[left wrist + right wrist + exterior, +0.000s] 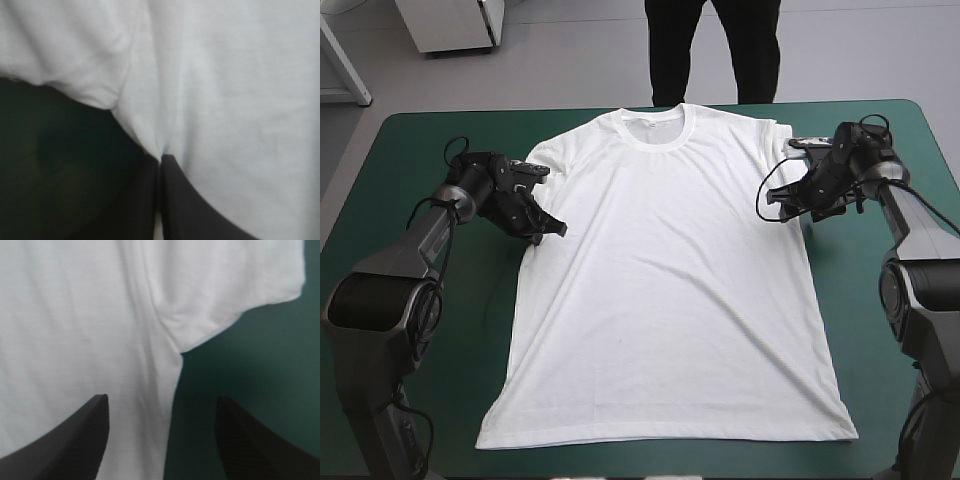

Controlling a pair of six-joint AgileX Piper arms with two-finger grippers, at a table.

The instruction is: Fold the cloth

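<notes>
The white T-shirt (660,280) lies spread flat on the teal-green cover (410,140), collar toward the far edge and hem near the front. My left gripper (552,230) sits at the shirt's left armpit. In the left wrist view its fingers meet in a point (160,159), pinching the T-shirt (225,90) where the sleeve joins the side. My right gripper (782,205) hovers at the right armpit. It stands open (162,397), with the side edge of the T-shirt (75,315) running between its fingers and the right sleeve (240,285) just ahead.
The teal-green cover (880,300) shows on both sides of the shirt and as a narrow strip along the front edge. The shirt's collar (655,120) lies close to the table's far edge.
</notes>
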